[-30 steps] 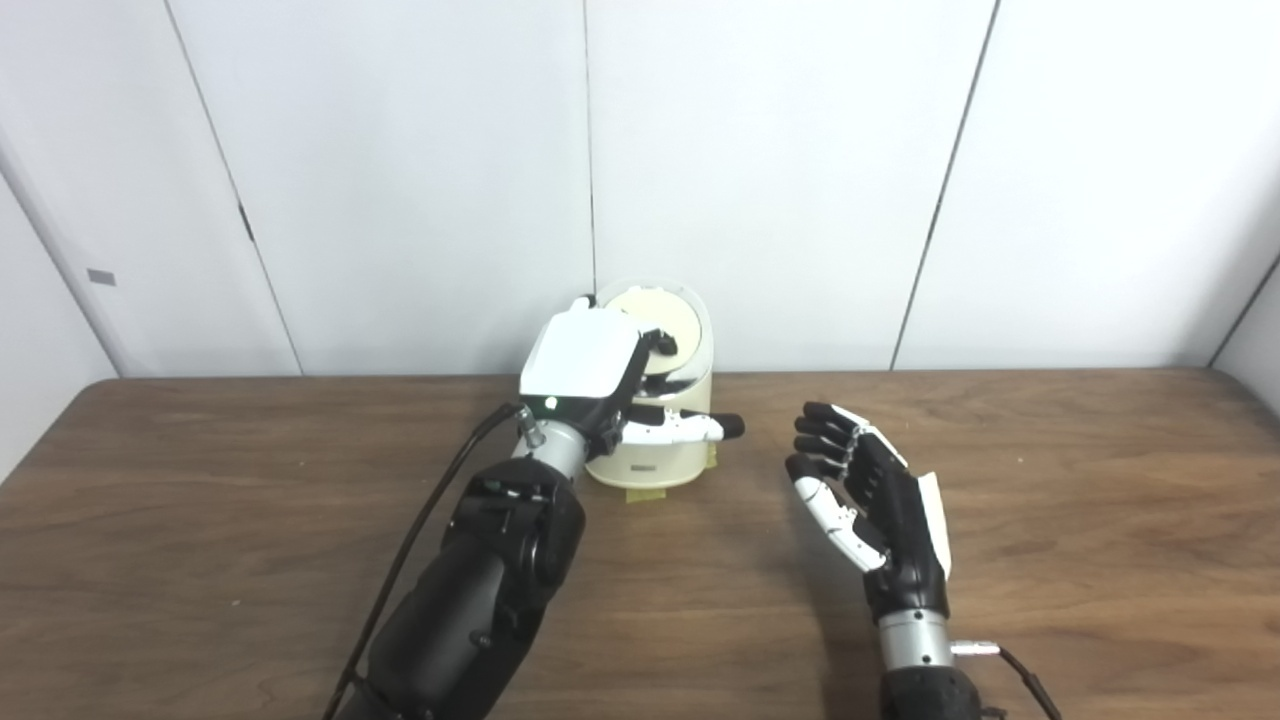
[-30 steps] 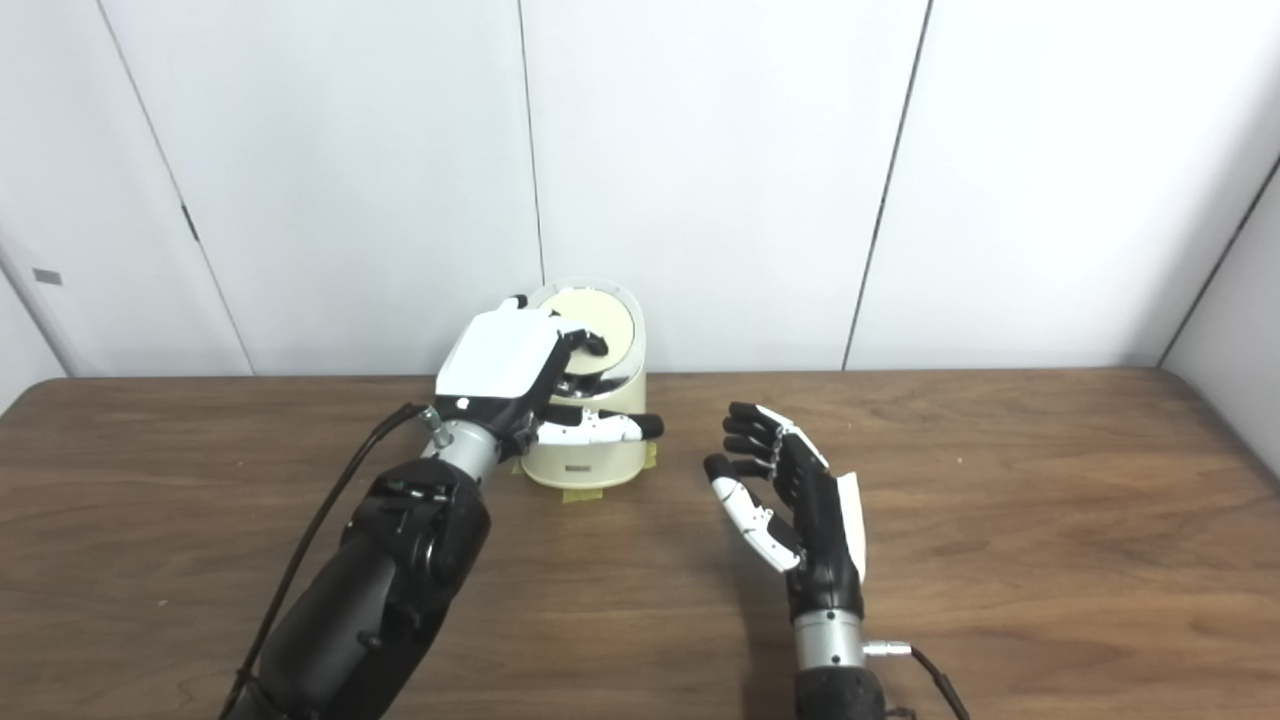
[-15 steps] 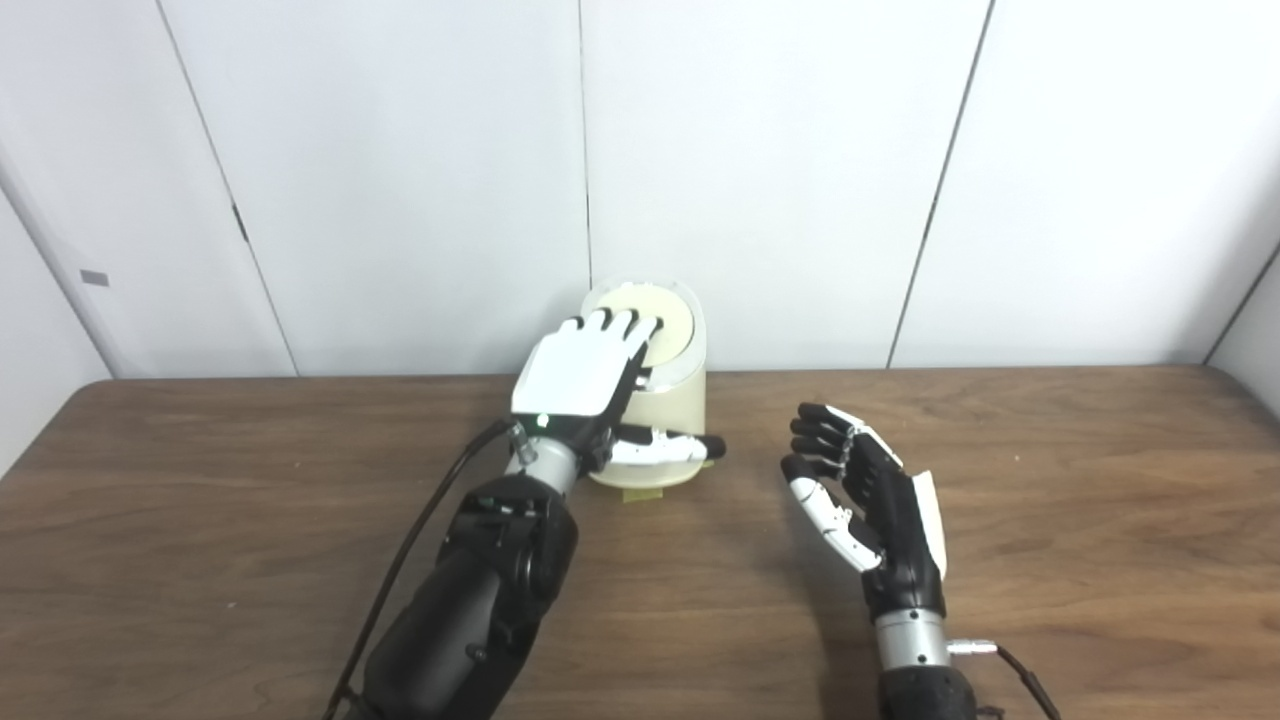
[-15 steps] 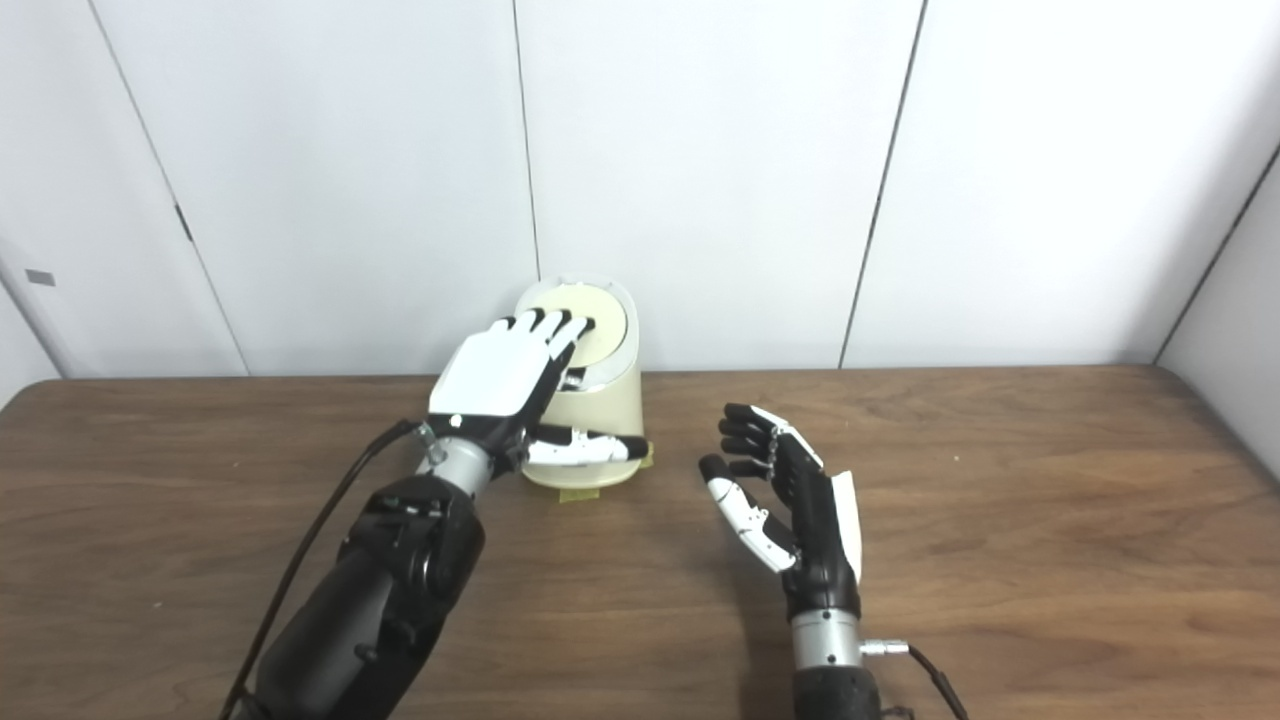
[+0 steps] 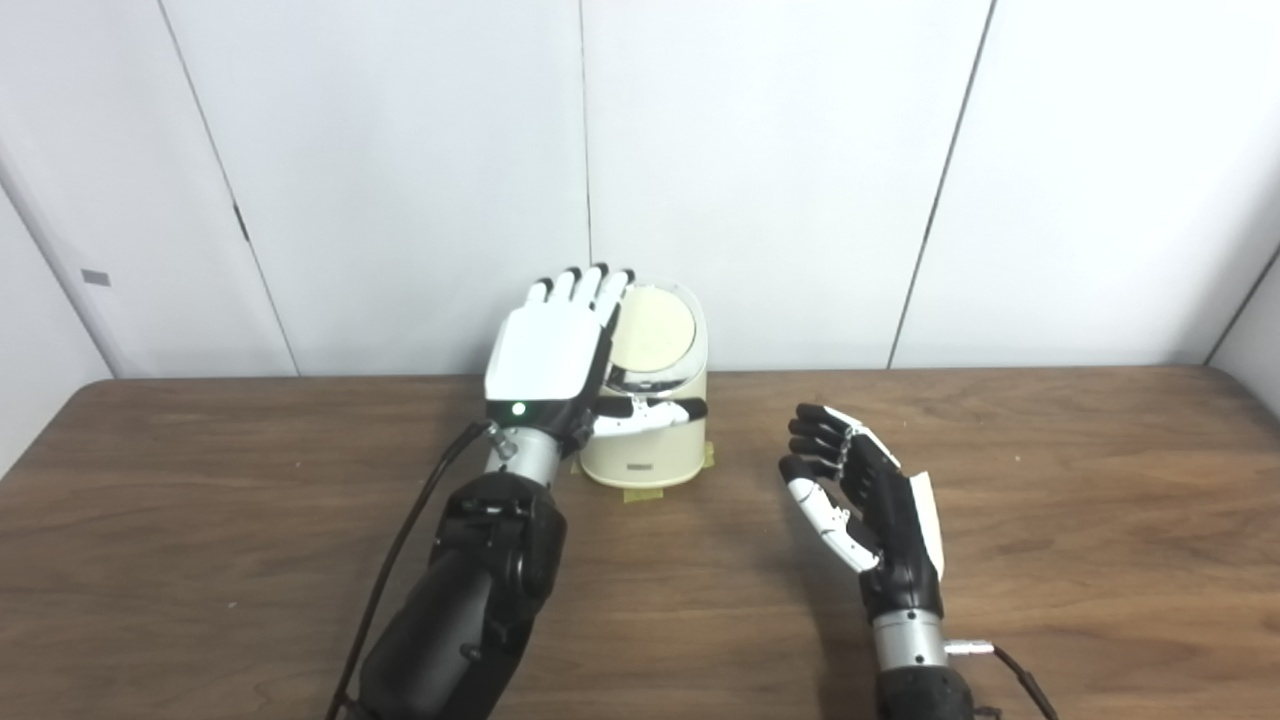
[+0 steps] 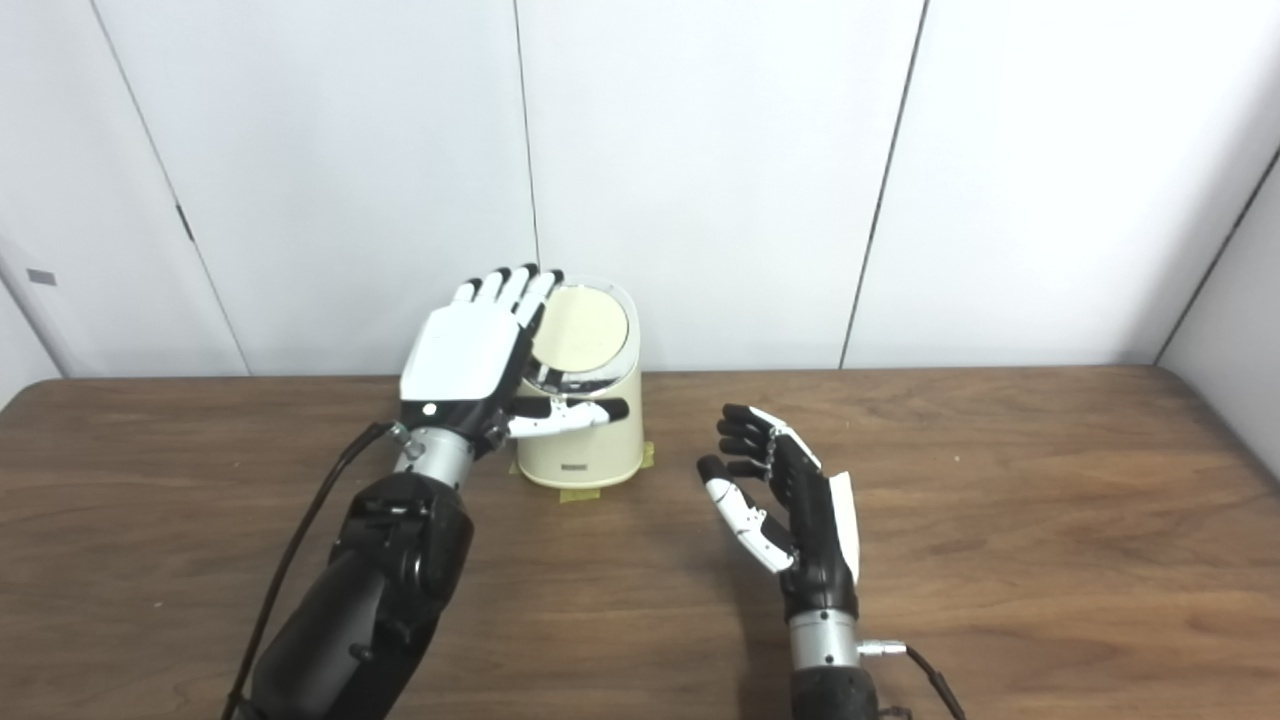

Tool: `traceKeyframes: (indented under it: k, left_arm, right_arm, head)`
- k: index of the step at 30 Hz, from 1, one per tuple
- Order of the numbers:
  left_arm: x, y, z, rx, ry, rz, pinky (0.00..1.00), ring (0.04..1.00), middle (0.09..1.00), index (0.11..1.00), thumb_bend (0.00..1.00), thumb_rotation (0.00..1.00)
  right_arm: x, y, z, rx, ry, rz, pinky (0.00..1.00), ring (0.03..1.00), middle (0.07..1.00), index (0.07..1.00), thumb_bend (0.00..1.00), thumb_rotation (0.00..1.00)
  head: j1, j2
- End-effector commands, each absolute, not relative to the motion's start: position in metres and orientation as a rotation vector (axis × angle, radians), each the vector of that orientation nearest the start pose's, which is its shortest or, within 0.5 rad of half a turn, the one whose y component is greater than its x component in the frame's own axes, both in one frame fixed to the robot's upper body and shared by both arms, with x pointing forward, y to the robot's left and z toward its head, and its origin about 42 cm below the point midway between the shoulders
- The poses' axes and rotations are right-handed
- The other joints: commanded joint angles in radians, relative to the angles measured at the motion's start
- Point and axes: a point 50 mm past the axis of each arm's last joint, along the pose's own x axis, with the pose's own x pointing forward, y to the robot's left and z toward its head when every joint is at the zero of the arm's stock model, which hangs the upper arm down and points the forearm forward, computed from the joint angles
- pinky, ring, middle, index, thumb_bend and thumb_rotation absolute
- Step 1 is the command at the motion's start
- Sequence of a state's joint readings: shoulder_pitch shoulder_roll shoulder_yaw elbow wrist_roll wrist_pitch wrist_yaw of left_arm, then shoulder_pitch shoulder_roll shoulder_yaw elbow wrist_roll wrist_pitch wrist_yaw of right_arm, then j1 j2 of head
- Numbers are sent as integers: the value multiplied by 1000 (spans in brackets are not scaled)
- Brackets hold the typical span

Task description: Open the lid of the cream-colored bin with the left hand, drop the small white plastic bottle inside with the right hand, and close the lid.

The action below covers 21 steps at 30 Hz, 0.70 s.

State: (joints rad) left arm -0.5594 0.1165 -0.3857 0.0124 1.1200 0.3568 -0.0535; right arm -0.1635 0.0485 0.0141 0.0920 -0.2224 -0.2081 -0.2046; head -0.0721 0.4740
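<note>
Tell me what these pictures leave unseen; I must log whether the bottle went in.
- Bottle: in neither view; the bin walls and lid hide any contents.
- Bin's left side: covered by the left robot hand in both views.
- Label on the bin front: too small to read.
- Right robot hand: open, holds nothing.

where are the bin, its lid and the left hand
bin (image 5: 645,455), left eye view, front wall
lid (image 5: 652,327), left eye view, middle of disc
left hand (image 5: 547,356), left eye view, white back

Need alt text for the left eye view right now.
The left hand, fingers spread, is raised beside a cream bin with a tilted round lid on a wooden table. The right hand is open and empty, palm facing left.
</note>
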Motion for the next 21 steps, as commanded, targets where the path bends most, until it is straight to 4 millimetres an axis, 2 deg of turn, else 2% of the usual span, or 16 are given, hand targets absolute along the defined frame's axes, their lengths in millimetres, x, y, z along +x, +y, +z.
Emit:
traceKeyframes:
  k: [1, 7, 9, 10, 11, 13, 15, 16, 20, 21]
  left_arm:
    - [405, 112, 284, 1249, -532, 90, 1000, 1000, 1000, 1000, 902, 777]
    - [401, 116, 284, 1188, -566, 99, 1000, 1000, 1000, 1000, 875, 763]
    - [398, 122, 286, 1101, -594, 118, 1000, 1000, 1000, 1000, 822, 808]
    - [397, 125, 287, 1057, -608, 125, 1000, 1000, 1000, 1000, 762, 902]
    - [395, 130, 288, 975, -632, 132, 1000, 1000, 1000, 1000, 732, 950]
    - [392, 141, 288, 821, -663, 139, 963, 980, 968, 943, 582, 990]
    - [385, 157, 283, 616, -667, 134, 868, 929, 920, 888, 446, 940]
    - [383, 161, 281, 559, -668, 134, 797, 880, 879, 852, 392, 871]
    - [364, 182, 262, 392, -633, 143, 703, 788, 797, 784, 298, 716]
    - [360, 186, 257, 356, -628, 145, 680, 763, 775, 762, 259, 632]
  right_arm:
    - [343, -177, 157, -129, -387, -129, 637, 702, 720, 727, 333, 499]
    - [342, -177, 157, -127, -387, -128, 637, 705, 719, 727, 326, 478]
    - [342, -176, 157, -128, -389, -128, 633, 703, 717, 726, 325, 477]
    - [342, -176, 157, -127, -391, -128, 629, 700, 717, 726, 319, 470]
    - [343, -176, 157, -129, -393, -128, 627, 699, 717, 725, 316, 465]
    - [343, -176, 158, -131, -394, -129, 620, 692, 714, 721, 307, 459]
    - [344, -177, 159, -128, -396, -134, 618, 690, 713, 720, 299, 453]
    - [344, -177, 159, -128, -398, -136, 614, 688, 712, 719, 295, 451]
    - [344, -179, 160, -113, -404, -148, 607, 679, 708, 713, 281, 441]
    - [344, -180, 160, -114, -405, -150, 604, 677, 706, 710, 268, 437]
  head:
    - [-1, 0]
    - [1, -2]
    - [-3, 0]
    - [-3, 0]
    - [-4, 0]
    - [-4, -1]
    - [-5, -2]
    - [-4, -1]
    - [-2, 0]
    - [-2, 1]
